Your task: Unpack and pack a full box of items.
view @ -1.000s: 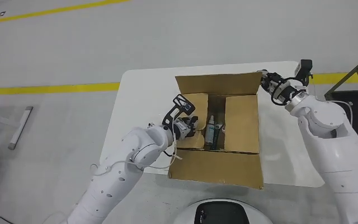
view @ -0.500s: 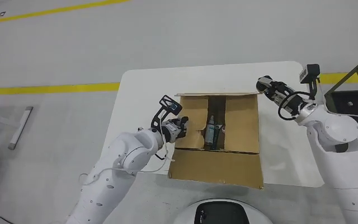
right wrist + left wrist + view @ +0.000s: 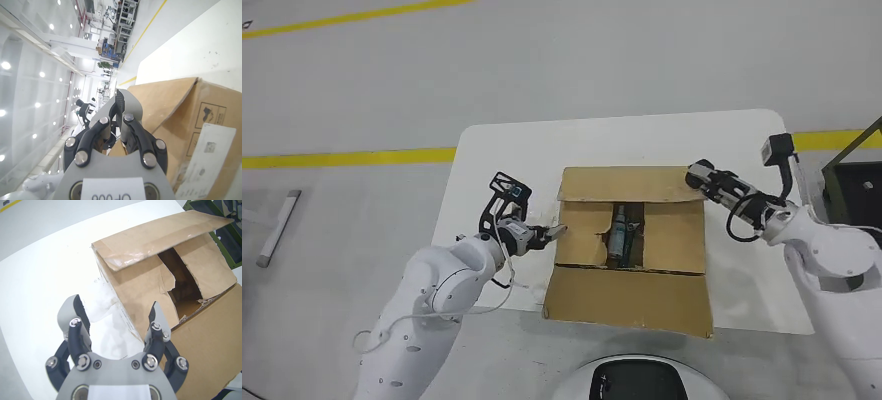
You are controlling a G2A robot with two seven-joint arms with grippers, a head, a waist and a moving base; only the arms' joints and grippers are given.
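Left hand spread, just beside box wall

White label on the box: print illegible.

Only way into box from above = slot btwn L inner flap and R inner flap, both lying across the opening. Slot is narrow; L flap's edge is torn and notched. Far flap tilts over slot's far end, w/ room under it. Bottle lies in the slot, toward L side. Near flap is folded out toward robot, off the slot. R gripper sits at far flap's R corner. L gripper, jaws spread, stands over table just beside box's L wall; tabletop on that side gives room to pass. Dark green frame stands just off table's R edge.
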